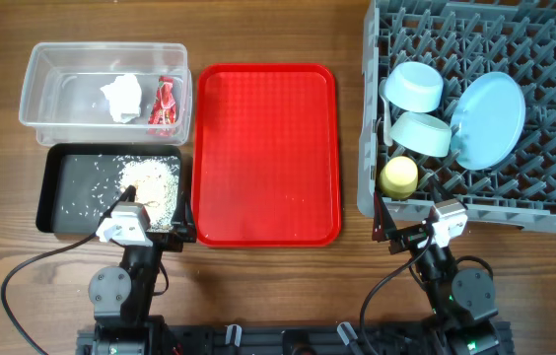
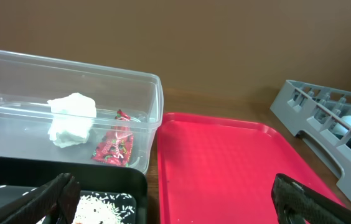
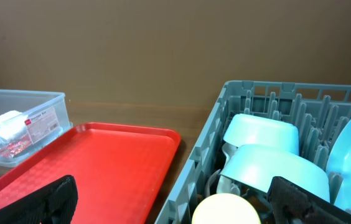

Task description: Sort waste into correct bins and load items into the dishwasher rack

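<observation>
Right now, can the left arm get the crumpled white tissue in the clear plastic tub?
Probably yes. The clear plastic tub has no lid, the crumpled white tissue lies uncovered beside the red crinkled wrapper, and the left gripper is open. Only the shallow black tray lies between them.

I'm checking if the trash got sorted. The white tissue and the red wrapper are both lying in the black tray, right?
Not quite. The white tissue and the red wrapper are both lying in the clear tub, not the black tray, which holds rice scraps. The overhead view shows it.
</observation>
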